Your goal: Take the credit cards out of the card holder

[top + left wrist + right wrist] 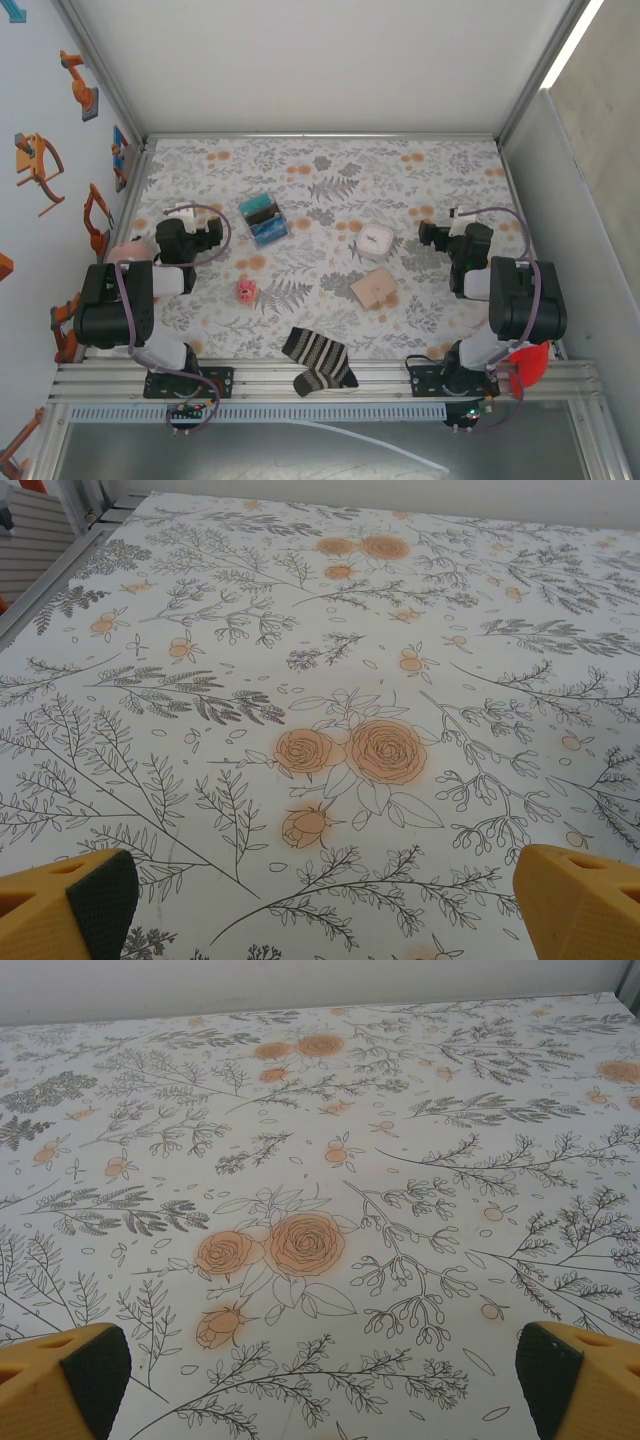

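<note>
Card holder (374,288): a small tan wallet that lies flat on the flowered table cover (440,180), right of the middle and toward the near edge. Its tan side faces up, it sits at a slant to the table's edges, and nothing touches it.
Left gripper (212,233): hangs over the left part of the cover and points toward the middle. Its jaws are spread wide with nothing between them.
Left fingers (70,905): in the left wrist view the yellow tips sit at the two lower corners, with bare flowered cover between them.
Pink object (246,290): small, on the cover nearer the arms than the left gripper. It is too small to tell what it is.
Clear box (263,220): holds teal and blue contents and stands just right of the left gripper, well apart from the card holder.
Striped sock (318,360): dark and pale stripes, lying at the near edge between the two arm bases. Its lower end reaches onto the metal rail (120,378).
White rounded-square object (376,241): lies just beyond the card holder, near it but apart.
Right gripper (430,236): hangs over the right part of the cover, to the right of the white object. Its jaws are released, wide and empty.
Right fingers (65,1380): in the right wrist view the yellow tips with dark pads sit at the lower corners, with flowered cover between them.
</note>
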Motion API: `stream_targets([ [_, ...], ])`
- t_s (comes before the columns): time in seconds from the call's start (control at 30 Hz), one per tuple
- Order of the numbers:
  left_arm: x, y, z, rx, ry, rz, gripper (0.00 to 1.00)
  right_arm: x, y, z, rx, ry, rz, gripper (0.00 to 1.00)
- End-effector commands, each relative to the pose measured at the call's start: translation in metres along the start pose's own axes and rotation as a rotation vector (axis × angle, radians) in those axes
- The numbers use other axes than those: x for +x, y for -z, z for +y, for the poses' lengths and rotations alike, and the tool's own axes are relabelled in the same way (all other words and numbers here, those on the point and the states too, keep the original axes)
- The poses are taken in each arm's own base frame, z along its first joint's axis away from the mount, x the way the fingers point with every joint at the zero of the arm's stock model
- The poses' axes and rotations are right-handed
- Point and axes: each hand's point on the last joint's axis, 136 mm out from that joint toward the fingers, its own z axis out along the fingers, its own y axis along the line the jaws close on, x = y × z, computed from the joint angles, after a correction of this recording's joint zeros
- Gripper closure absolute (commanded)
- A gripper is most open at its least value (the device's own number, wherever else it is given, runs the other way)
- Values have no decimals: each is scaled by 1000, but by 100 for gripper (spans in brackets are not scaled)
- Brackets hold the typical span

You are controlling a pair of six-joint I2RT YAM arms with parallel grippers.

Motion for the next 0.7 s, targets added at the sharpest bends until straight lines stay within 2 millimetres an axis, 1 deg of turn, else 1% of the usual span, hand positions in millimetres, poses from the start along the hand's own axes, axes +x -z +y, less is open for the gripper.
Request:
stream_targets([
  [0.0, -1, 4, -1, 10, -10, -3, 3, -7, 5, 0, -4, -13, -25, 1],
  [0.2, -3, 5, -2, 15, -13, -10, 3, -7, 6, -4, 16, -17, -25, 1],
  [0.33, -8, 8, -2, 7, -17, -17, 3, -14, 11, -5, 29, -22, -45, 1],
  [0.47, -17, 19, 1, -18, -17, -34, 3, -20, 14, -7, 46, -26, -48, 1],
  [0.53, -25, 26, 3, -34, -15, -46, 3, -24, 17, -10, 69, -32, -46, 1],
  [0.67, -40, 40, 5, -71, -5, -61, 3, -37, 33, -23, 164, -65, -64, 1],
])
